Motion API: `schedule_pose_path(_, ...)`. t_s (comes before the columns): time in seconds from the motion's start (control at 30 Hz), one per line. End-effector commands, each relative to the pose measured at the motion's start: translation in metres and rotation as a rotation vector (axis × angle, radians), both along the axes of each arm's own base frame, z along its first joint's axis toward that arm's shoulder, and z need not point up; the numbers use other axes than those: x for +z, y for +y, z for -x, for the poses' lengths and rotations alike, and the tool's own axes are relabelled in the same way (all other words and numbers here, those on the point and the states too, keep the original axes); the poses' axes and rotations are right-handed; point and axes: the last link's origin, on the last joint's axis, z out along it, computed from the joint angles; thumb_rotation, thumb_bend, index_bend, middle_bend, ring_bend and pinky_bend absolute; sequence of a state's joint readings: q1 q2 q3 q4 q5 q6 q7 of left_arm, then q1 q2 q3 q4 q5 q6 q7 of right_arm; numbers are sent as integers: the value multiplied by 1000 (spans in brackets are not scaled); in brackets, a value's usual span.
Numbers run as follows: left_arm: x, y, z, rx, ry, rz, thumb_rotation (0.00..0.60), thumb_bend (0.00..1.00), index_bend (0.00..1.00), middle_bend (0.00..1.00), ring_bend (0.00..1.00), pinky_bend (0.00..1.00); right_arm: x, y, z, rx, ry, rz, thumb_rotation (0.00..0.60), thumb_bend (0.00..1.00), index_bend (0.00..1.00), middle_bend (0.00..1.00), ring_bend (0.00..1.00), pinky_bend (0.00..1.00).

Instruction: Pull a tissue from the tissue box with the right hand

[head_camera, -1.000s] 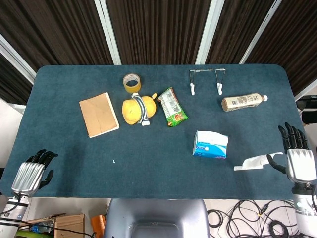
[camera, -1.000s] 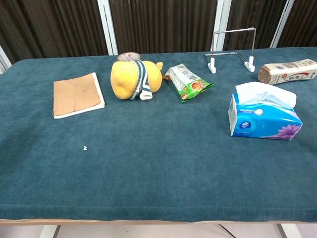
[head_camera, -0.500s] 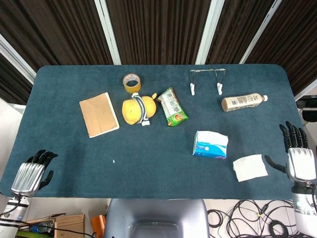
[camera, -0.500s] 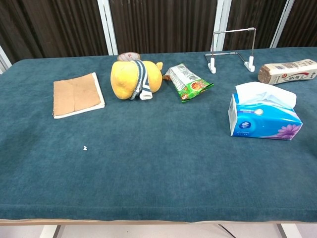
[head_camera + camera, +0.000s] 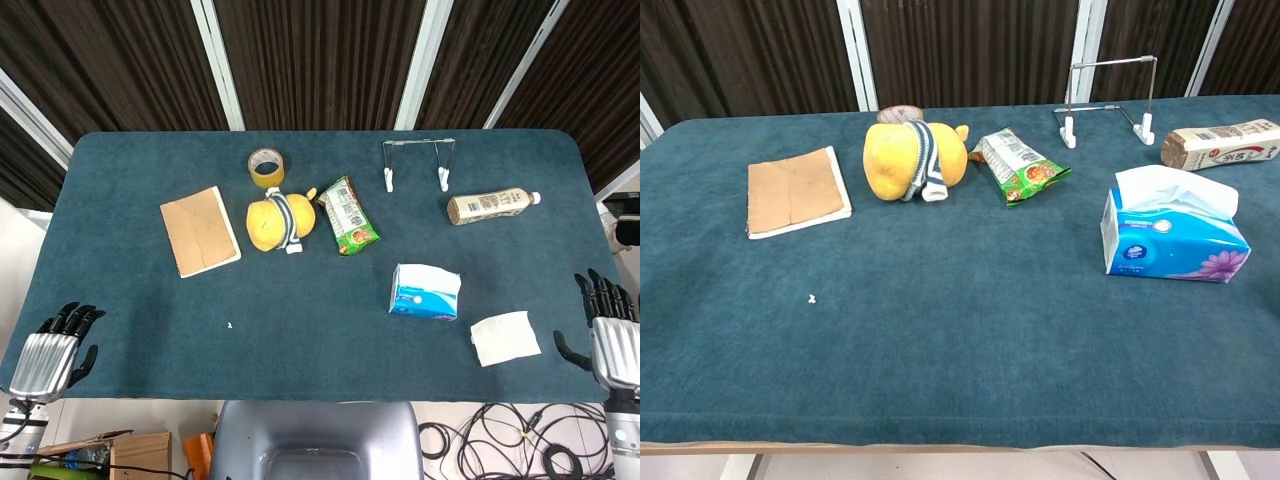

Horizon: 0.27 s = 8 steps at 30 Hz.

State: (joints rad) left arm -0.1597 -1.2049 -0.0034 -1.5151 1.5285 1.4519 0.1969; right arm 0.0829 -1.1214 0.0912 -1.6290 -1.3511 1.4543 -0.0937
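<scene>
The blue tissue box (image 5: 425, 291) (image 5: 1171, 244) lies right of the table's middle, with a white tissue (image 5: 1173, 186) sticking up from its slot. A loose white tissue (image 5: 505, 338) lies flat on the cloth near the front right edge. My right hand (image 5: 612, 335) hangs off the table's right front corner, fingers spread, holding nothing. Off the front left corner, my left hand (image 5: 50, 352) holds nothing, fingers apart. Neither hand shows in the chest view.
A brown notebook (image 5: 199, 231), a yellow plush toy (image 5: 280, 221), a tape roll (image 5: 266, 167), a green snack bag (image 5: 347, 216), a wire stand (image 5: 418, 162) and a bottle (image 5: 492, 206) lie across the far half of the blue table (image 5: 300, 330).
The tissue left my right hand and settled flat on the table. My right hand drew back to the right and down, off the table. My left hand barely moved.
</scene>
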Motion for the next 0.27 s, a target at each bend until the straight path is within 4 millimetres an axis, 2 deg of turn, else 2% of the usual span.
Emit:
schedule_pose_path(0.03, 1, -1, 0, 1, -2, -5, 600, 458, 270, 232, 139, 371, -1, 0, 0, -13, 9, -17, 600, 276, 0, 0, 0, 89)
schedule_pose_path(0.27, 2, -2, 0, 4, -6, -1, 600, 457, 269, 231, 138, 371, 2, 1, -2, 6, -27, -9, 600, 276, 0, 0, 0, 89)
